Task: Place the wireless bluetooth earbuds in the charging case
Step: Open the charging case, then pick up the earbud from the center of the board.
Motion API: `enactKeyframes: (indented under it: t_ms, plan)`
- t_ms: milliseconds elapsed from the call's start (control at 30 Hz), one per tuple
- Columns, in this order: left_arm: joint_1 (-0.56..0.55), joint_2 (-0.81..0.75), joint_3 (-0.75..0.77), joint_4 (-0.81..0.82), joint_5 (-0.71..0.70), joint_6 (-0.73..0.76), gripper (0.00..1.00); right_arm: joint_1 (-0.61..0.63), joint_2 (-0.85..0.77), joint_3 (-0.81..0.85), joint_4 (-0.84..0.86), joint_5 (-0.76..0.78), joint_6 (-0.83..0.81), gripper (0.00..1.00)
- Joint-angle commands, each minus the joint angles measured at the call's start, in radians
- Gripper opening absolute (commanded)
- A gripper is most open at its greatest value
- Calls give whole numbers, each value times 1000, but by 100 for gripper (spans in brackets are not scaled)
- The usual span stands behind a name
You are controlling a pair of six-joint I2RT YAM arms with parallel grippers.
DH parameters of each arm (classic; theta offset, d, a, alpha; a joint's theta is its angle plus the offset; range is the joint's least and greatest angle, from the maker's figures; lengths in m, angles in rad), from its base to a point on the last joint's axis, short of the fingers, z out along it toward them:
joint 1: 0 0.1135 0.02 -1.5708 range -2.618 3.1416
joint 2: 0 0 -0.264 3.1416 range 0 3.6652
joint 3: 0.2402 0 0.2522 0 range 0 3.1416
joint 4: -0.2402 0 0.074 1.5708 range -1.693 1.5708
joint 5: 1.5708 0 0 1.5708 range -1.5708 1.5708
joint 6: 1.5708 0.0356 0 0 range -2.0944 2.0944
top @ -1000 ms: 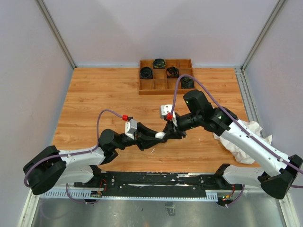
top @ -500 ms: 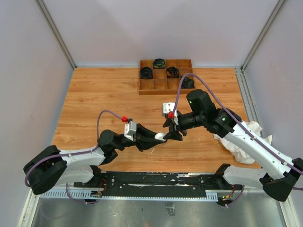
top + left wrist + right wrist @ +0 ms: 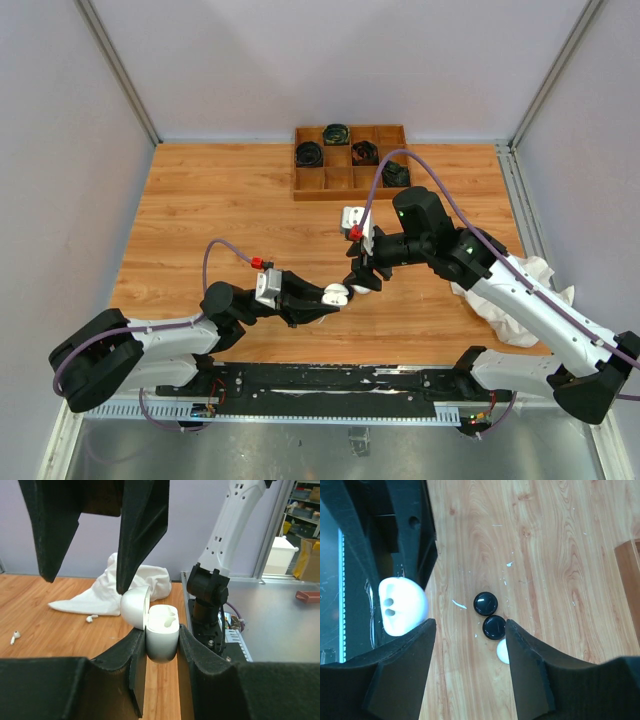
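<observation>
Left wrist view: the left gripper clamps a white charging case upright above the table's near edge, lid hinged back, sockets facing up. The right gripper hangs overhead, jaws spread. Two white earbuds lie near a crumpled cloth; black pucks sit below.

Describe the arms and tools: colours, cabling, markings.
Both arms have white links with black joints: left arm, right arm. The left tool and right tool have black wedge-shaped fingers. A purple cable with a red fitting runs to each grey wrist camera. The right arm carries green lights.
</observation>
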State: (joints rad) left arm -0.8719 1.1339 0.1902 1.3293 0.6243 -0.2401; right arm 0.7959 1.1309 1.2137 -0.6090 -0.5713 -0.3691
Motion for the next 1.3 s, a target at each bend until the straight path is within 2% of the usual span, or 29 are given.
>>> enactKeyframes:
  t_ms: [0, 100, 333, 433, 633, 833, 1267]
  plan:
    - [1, -21, -17, 94, -9, 22, 0, -7, 8, 20, 32, 52, 39, 61]
    - [1, -32, -34, 73, -83, 35, 0, -8, -6, 15, 44, 132, 76, 68]
    - [4, -74, -107, 46, -255, 93, 0, -35, 0, -14, 43, 437, 201, 83]
    - [8, -104, -134, 28, -299, 118, 0, -63, 30, -33, 34, 556, 254, 85]
    - [8, -196, -154, -81, -381, 168, 0, -232, 112, -56, 39, 576, 382, 87]
    - [8, -254, -170, -159, -482, 218, 0, -406, 224, -105, 114, 624, 502, 86]
    - [8, -245, -155, -205, -506, 233, 0, -613, 452, -119, 51, 612, 443, 78]
